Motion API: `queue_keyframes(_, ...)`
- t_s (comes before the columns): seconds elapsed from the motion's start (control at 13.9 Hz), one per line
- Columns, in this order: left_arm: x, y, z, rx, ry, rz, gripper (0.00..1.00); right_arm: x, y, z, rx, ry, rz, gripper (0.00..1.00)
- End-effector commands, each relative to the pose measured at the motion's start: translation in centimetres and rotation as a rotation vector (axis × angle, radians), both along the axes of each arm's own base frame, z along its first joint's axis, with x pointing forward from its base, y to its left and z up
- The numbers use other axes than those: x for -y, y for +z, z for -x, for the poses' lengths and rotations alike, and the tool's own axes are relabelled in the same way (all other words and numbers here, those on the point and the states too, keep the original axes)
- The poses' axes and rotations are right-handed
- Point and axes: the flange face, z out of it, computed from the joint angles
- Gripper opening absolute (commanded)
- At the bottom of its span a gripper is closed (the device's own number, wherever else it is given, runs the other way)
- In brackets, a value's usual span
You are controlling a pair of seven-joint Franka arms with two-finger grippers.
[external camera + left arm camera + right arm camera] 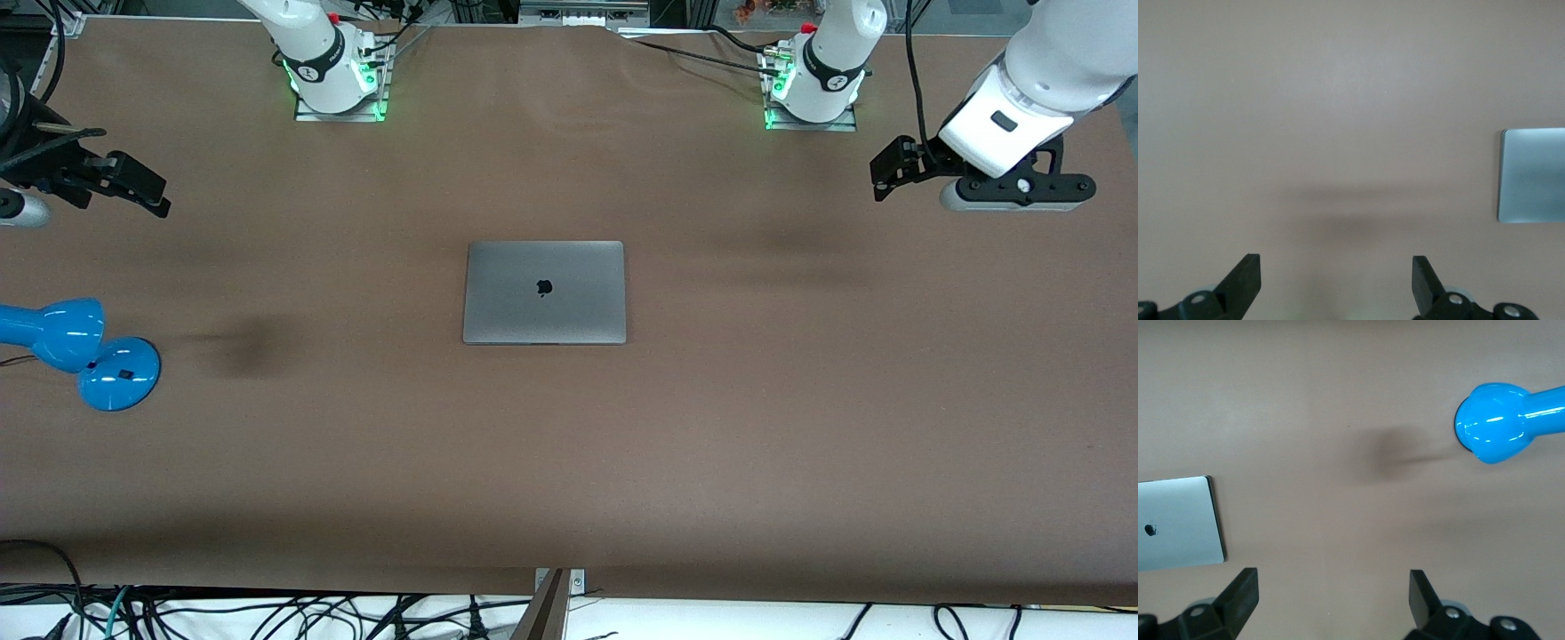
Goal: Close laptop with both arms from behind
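The laptop (pixel 544 292) lies flat in the middle of the brown table (pixel 729 427) with its grey lid down and the dark logo facing up. A corner of the laptop (pixel 1533 175) shows in the left wrist view, and the logo end of the laptop (pixel 1178 523) shows in the right wrist view. My left gripper (pixel 883 178) hangs open over bare table near the left arm's end, well clear of the laptop. It holds nothing (pixel 1336 270). My right gripper (pixel 156 197) hangs open over the right arm's end, also empty (pixel 1333 587).
A blue desk lamp (pixel 80 351) stands at the right arm's end of the table, nearer to the front camera than the right gripper. The lamp (pixel 1498 421) also shows in the right wrist view. Cables run along the table's edges.
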Motion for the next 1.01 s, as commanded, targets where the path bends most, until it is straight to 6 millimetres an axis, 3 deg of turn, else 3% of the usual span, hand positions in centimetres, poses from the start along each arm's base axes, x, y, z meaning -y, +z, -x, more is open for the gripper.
queue_keyframes(0.0, 1.9, 2.2, -1.7, 0.038, -0.053, -0.033, 1.00, -0.2, 0.3, 1.0, -0.009, 0.013, 0.000, 1.00)
queue_keyframes(0.14, 1.1, 3.5, -2.3, 0.062, -0.040, -0.028, 1.00, -0.3, 0.6, 1.5, -0.032, 0.017, 0.004, 1.00)
queue_keyframes(0.94, 1.3, 2.7, -3.0, 0.049, -0.034, -0.023, 1.00, -1.3, 1.4, 2.6, -0.043, 0.031, -0.003, 1.00)
